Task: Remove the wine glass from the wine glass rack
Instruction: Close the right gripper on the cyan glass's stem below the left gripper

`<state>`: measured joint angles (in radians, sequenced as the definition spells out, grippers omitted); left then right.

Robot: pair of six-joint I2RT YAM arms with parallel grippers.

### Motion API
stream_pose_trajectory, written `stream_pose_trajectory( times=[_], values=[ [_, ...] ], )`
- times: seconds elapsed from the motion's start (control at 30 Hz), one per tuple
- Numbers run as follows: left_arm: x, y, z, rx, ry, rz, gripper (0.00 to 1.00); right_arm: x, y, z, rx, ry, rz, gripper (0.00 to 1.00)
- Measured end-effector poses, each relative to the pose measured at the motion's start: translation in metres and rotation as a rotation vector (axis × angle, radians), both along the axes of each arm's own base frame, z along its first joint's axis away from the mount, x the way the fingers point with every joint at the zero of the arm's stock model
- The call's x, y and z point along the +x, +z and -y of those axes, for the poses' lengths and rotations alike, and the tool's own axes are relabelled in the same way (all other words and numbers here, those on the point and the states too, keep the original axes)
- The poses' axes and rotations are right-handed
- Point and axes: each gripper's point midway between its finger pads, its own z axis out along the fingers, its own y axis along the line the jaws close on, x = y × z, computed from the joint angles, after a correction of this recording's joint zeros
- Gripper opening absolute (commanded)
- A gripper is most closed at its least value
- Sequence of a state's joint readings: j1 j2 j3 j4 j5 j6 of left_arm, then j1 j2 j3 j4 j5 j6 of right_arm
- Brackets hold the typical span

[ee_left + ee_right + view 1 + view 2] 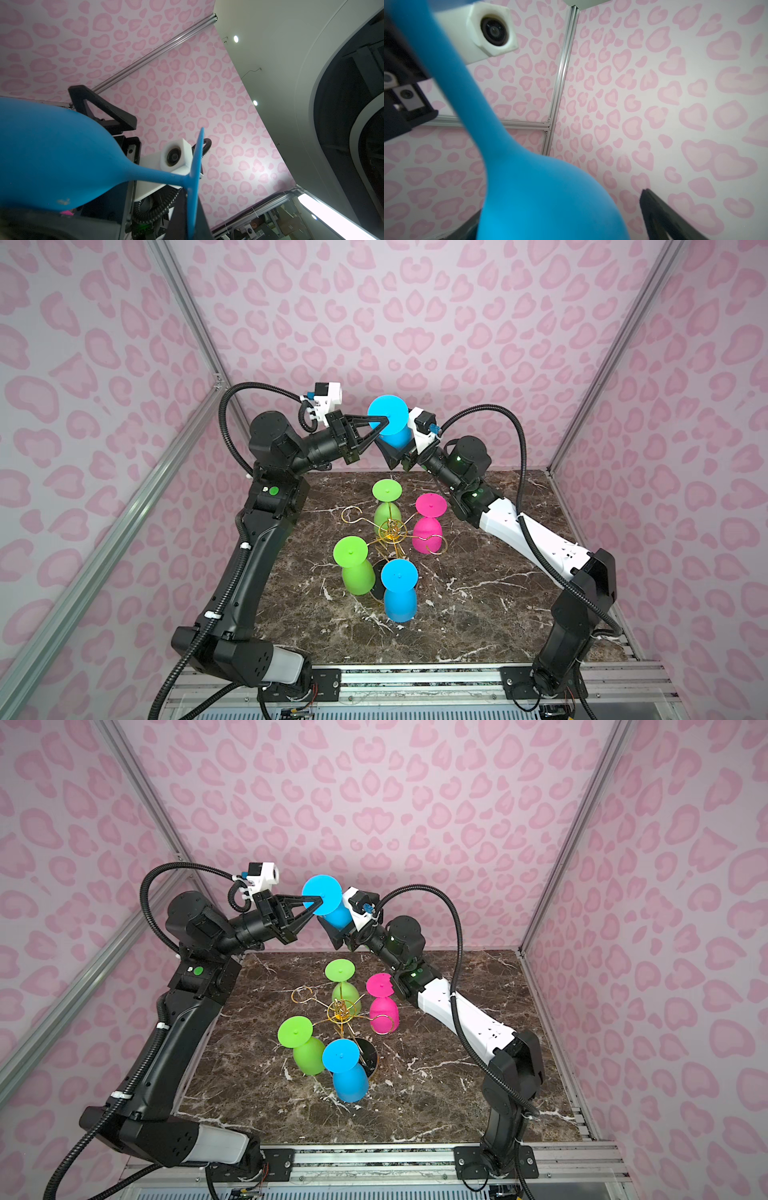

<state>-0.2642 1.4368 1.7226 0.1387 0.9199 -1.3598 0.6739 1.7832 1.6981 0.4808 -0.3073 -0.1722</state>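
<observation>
The left arm [249, 564] and right arm [536, 535] rise, elbows out, and bend inward until their wrists nearly meet, high at the rear. The left gripper [384, 422] points right, jaws clamped on the foot of the blue wine glass [388, 414]. The right gripper [390, 450] angles up-left, jaws spread wide around its bowl.

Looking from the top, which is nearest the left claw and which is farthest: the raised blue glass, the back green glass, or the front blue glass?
1. The raised blue glass: its foot is pinched in the left gripper.
2. The back green glass: on the far side of the rack.
3. The front blue glass: on the rack's near side.
</observation>
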Motion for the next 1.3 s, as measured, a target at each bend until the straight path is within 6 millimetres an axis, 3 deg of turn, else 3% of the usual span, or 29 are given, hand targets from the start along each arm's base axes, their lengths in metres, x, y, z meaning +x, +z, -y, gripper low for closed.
stream_pose_trajectory(
  times=[0.27, 0.53, 0.8, 1.07, 1.17, 1.3],
  values=[
    [-0.004, 0.005, 0.001, -0.025, -0.028, 0.002, 0.04, 0.002, -0.002, -0.001, -0.002, 0.0, -0.004, 0.89],
    [-0.004, 0.004, 0.002, -0.03, -0.045, -0.015, 0.04, 0.0, 0.0, 0.0, 0.0, 0.0, -0.002, 0.94],
    [-0.005, 0.004, 0.003, -0.031, -0.056, -0.012, 0.04, -0.004, 0.002, 0.002, -0.003, 0.004, 0.006, 0.78],
    [-0.004, 0.001, 0.005, -0.026, -0.066, -0.019, 0.03, -0.009, -0.004, 0.003, -0.021, 0.008, -0.005, 0.7],
    [-0.004, 0.0, 0.005, -0.025, -0.067, -0.023, 0.11, -0.011, -0.007, 0.005, -0.032, 0.007, -0.029, 0.68],
    [-0.002, 0.001, 0.004, -0.029, -0.06, -0.011, 0.35, -0.016, -0.003, 0.011, -0.024, 0.009, -0.065, 0.67]
  ],
)
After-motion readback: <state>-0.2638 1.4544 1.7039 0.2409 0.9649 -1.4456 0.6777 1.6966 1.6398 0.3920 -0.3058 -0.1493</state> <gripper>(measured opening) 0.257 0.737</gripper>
